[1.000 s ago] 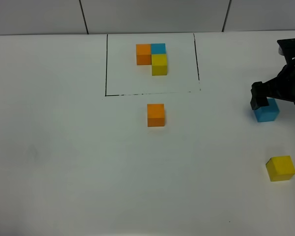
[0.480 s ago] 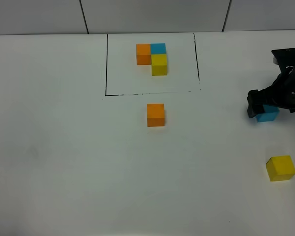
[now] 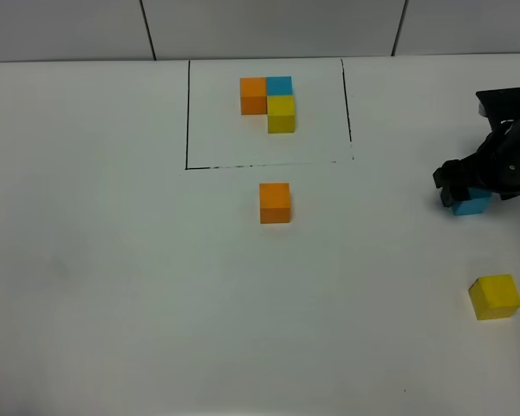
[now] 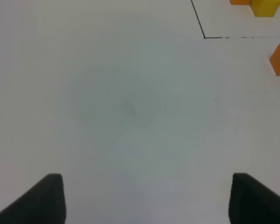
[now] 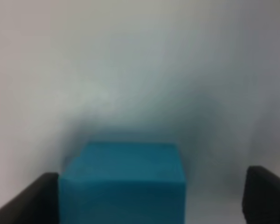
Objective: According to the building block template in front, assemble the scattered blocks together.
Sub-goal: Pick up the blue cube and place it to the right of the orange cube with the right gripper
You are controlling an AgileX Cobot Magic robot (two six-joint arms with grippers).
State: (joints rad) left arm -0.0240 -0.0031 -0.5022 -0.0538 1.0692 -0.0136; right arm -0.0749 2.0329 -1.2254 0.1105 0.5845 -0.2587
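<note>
Alignment explains the pose: the right end effector, spread and not yet clamped, straddles the blue cube at the frame's right edge, seemingly ready to grasp. The orange cube lies just below the building block template; the left end effector hangs spread, empty.

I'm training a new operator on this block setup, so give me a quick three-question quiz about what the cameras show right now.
1. True or false: the loose orange block lies outside the black frame of the template.
2. Which loose block sits between the fingers of the right gripper? A orange, B blue, C yellow.
3. Fill in: the left gripper is ___, holding nothing.
Key: 1 true. 2 B, the blue block. 3 open.
</note>
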